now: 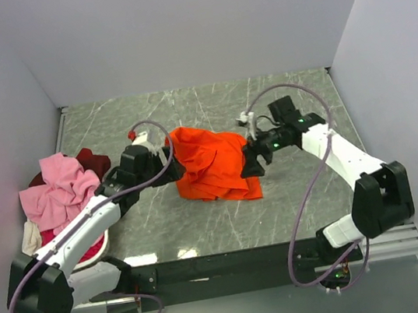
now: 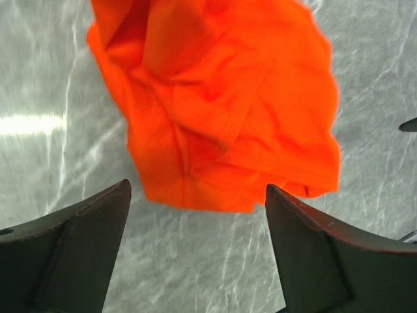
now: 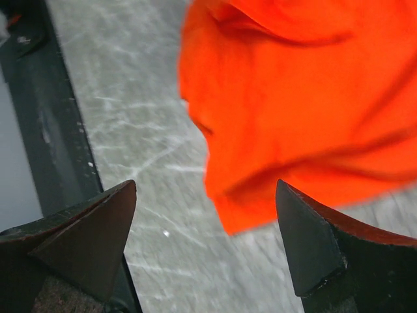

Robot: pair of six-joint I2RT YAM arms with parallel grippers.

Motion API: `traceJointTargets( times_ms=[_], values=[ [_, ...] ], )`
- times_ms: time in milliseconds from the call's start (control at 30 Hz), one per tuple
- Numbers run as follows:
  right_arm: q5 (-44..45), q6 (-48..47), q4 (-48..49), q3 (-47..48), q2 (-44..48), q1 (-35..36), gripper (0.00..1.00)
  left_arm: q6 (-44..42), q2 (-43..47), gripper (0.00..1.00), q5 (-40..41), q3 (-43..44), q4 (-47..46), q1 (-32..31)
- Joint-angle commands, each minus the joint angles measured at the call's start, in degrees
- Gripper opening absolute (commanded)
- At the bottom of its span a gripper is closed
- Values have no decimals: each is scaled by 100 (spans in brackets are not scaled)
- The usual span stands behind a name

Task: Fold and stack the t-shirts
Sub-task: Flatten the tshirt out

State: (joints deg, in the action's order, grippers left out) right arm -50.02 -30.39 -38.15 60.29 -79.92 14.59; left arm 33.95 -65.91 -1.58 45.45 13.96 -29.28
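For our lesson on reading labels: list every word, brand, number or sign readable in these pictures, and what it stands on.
There is no readable text. The orange t-shirt shows no print or label in any view; the pink t-shirt and the table bear no visible writing either.

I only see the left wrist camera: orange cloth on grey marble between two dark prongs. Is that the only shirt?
Observer: No. A heap of pink and dark red shirts lies at the table's left edge.
Operator: Is the other arm nearby?
Observer: Yes. The right arm's fingers are open beside the orange shirt's right edge, holding nothing.
Operator: Where's the orange one?
Observer: Mid-table, apart from the heap.
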Motion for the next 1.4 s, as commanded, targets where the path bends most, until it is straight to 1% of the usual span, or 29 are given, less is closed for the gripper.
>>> traceJointTargets(
  times_ms=[0,67,133,167,200,267,300,333,367,400,467,667,700,767,1000,1200,1233,1333,1367],
  values=[
    [-34,-20,-139,762,-286,613,93,506,183,87,-131,-492,-340,-25],
    [62,427,-44,1097,-716,747,91,796,271,84,-166,-921,-647,-25],
    [264,839,35,1651,-1224,817,89,1007,403,82,-219,-1195,-893,-25],
    [360,920,62,2018,-1393,852,88,1060,438,81,-228,-1405,-1103,-25],
    [657,965,53,2213,-1569,913,88,1095,456,80,-246,-1486,-1193,-25],
    [949,991,-121,2617,-2122,1089,86,1148,404,77,-307,-1626,-1351,-25],
    [1028,1017,-227,3054,-2333,1142,84,1148,308,77,-325,-1645,-1352,-25],
    [1142,1096,-332,3276,-2727,1186,80,1122,237,77,-316,-1645,-1508,-17],
    [1170,1158,-499,3644,-2905,1256,78,1105,167,76,-307,-1653,-1545,-17],
    [1213,1228,-561,3795,-3063,1292,75,1078,18,76,-333,-1636,-1658,-17],
    [1433,1343,-623,4042,-3389,1379,73,1026,-141,73,-404,-1575,-1773,-17],
    [1960,1536,-684,4446,-3855,1520,71,876,-939,65,-422,-1268,-1888,1],
    [2022,1597,-685,4491,-3917,1547,69,876,-1020,65,-343,-1223,-1836,-8],
    [2154,1633,-676,4614,-4092,1573,68,832,-1204,63,-316,-1136,-1791,-8],
    [2611,1747,-562,4886,-4479,1600,67,806,-1512,61,-255,-986,-1773,-8],
    [2647,1747,-606,5010,-4752,1617,64,727,-1706,61,-307,-880,-1765,-8],
    [2594,1747,-606,5010,-4761,1617,63,718,-1723,59,-307,-845,-1747,-8],
    [2550,1756,-606,4992,-4770,1617,60,692,-1811,58,-255,-784,-1730,-8],
    [2541,1765,-623,5001,-4770,1635,59,683,-1864,56,-246,-766,-1730,-8]
  ],
)
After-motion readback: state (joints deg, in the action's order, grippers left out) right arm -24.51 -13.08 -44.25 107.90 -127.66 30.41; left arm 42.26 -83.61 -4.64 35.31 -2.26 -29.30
